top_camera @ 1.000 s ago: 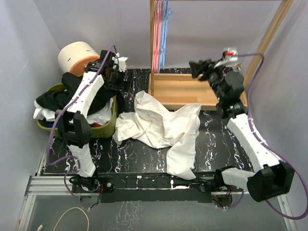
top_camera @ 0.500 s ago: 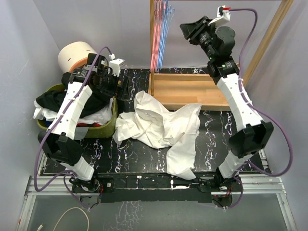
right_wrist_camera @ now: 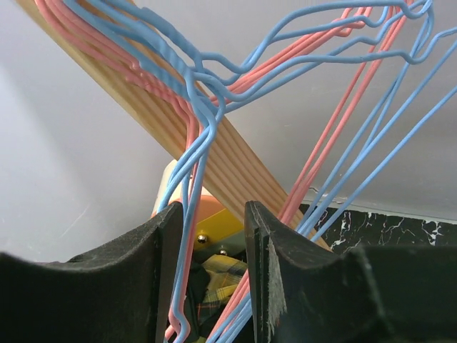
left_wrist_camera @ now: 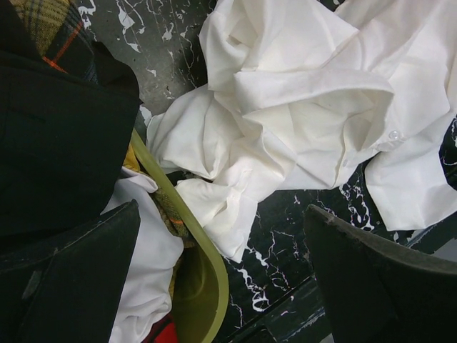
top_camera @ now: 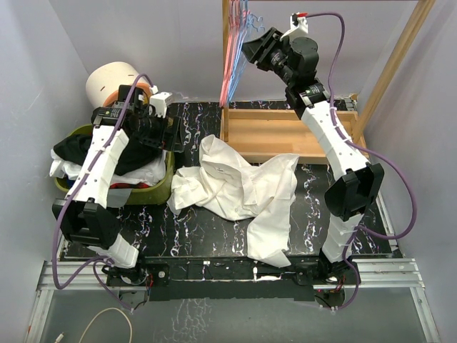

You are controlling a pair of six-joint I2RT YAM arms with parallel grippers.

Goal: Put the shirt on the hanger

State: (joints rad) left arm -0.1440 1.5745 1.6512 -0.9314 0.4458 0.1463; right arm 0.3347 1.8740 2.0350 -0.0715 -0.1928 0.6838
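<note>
Bright even light — soft shadows, sharp focus.

blue hangers (top_camera: 245, 18): hooks cut off at top edge | shirt (left_wrist_camera: 300, 93): runs past right edge of left wrist view | basket (top_camera: 168, 171) contents: half hidden by left arm (top_camera: 100, 161)

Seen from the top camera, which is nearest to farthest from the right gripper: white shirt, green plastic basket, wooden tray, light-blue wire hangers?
From the right gripper:
1. Light-blue wire hangers, right at its fingertips.
2. Wooden tray, below it, at the back.
3. White shirt, crumpled in the middle.
4. Green plastic basket, far left.
</note>
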